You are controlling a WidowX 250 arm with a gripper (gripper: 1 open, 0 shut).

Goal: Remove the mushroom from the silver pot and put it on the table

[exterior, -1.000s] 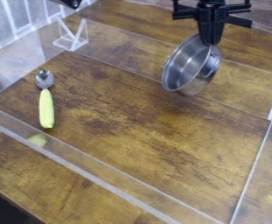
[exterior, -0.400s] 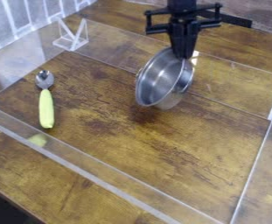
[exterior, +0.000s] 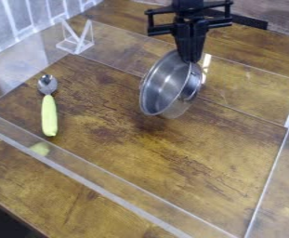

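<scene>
Spoon [exterior: 47, 107] comes first at the far left: it lies flat on the dark wood-grain surface [exterior: 134, 158], its yellow handle toward the camera and its metal bowl away from it. Just below the handle's end a faint yellowish patch shows at the clear panel [exterior: 97, 191] that edges the near side; I cannot tell what it is. Behind the spoon, toward the back left corner, a small clear stand [exterior: 74, 37] sits upright on the wood, well apart from everything else. Moving right, a wide stretch of scuffed planks lies between the spoon and the silver pot [exterior: 169, 85]. The pot is tipped steeply on its side, its open mouth facing left and toward the camera, so its shiny inner wall and flat bottom are in plain sight. My pincer [exterior: 191, 56] points straight down from above and is clamped narrow on the pot's upper rim, holding the pot in that tilt; whether the lowest edge touches the planks or hangs just above them I cannot tell. Beside my fingers, on the right at the rim, a thin whitish sliver [exterior: 206, 61] shows, too small to name. Farther right there is more wood and another clear panel along that edge.
</scene>
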